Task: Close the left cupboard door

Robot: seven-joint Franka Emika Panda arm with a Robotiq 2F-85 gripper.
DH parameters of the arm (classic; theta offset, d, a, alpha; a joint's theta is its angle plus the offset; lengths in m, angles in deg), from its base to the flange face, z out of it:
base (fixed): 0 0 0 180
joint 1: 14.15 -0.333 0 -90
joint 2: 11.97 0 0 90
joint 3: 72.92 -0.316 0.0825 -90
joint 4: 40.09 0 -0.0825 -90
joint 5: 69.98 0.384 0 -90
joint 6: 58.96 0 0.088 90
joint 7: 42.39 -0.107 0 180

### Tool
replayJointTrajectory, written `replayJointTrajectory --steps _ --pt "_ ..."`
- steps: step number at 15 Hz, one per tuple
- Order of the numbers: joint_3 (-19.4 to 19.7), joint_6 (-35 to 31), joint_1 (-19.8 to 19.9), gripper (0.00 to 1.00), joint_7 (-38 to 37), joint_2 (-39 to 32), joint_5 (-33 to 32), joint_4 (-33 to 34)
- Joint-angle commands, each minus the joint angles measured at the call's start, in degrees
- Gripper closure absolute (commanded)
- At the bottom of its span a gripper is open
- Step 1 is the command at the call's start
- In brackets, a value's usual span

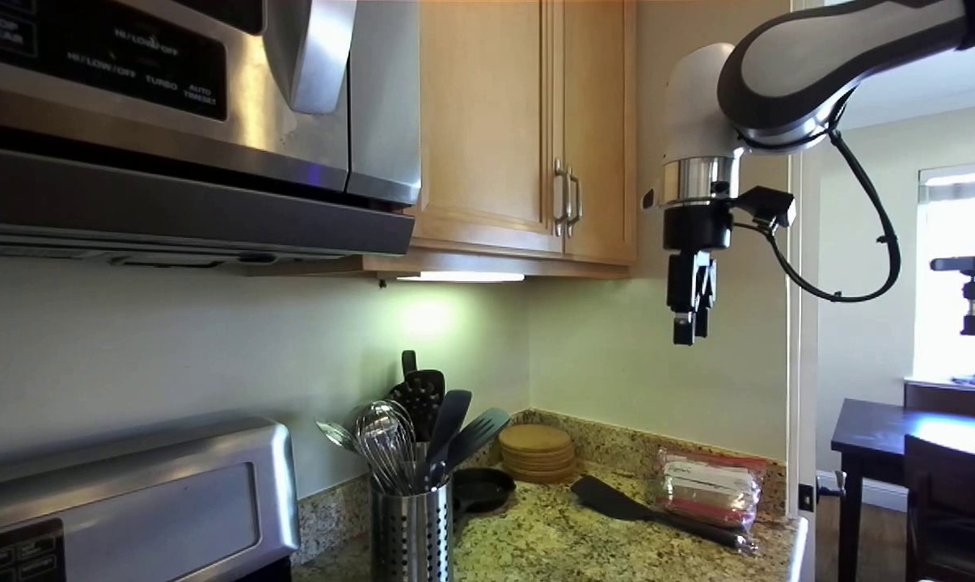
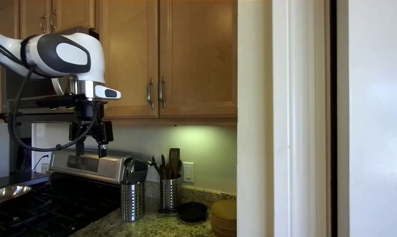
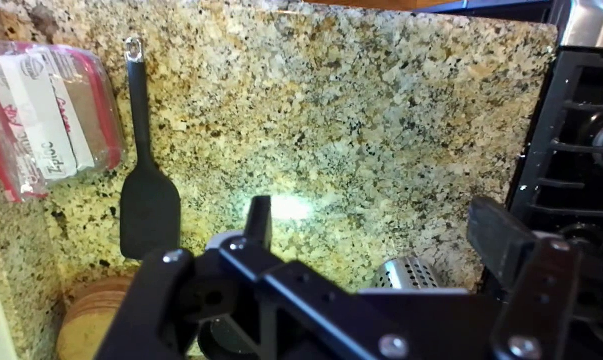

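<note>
Exterior view: fingers (image 2: 102,151) spread, empty; left cupboard door (image 2: 129,59), at their one o'clock, appears closed. Closing step judged complete; next move calls for backing away.

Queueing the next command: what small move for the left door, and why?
I'd probably back the fingers slightly away from the left door, no push: in both exterior views it looks flush with the right door, so likely already shut. The fingers are open, holding nothing.
</note>
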Motion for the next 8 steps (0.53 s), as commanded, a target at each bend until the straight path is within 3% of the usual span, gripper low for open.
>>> replayJointTrajectory --steps 1,8 --pt "0.20 0.17 -0.18 0.00 -0.41 -0.06 -0.14 -0.23" --pt "0.23 0.16 0.12 0.00 -0.64 -0.06 -0.17 -0.53"
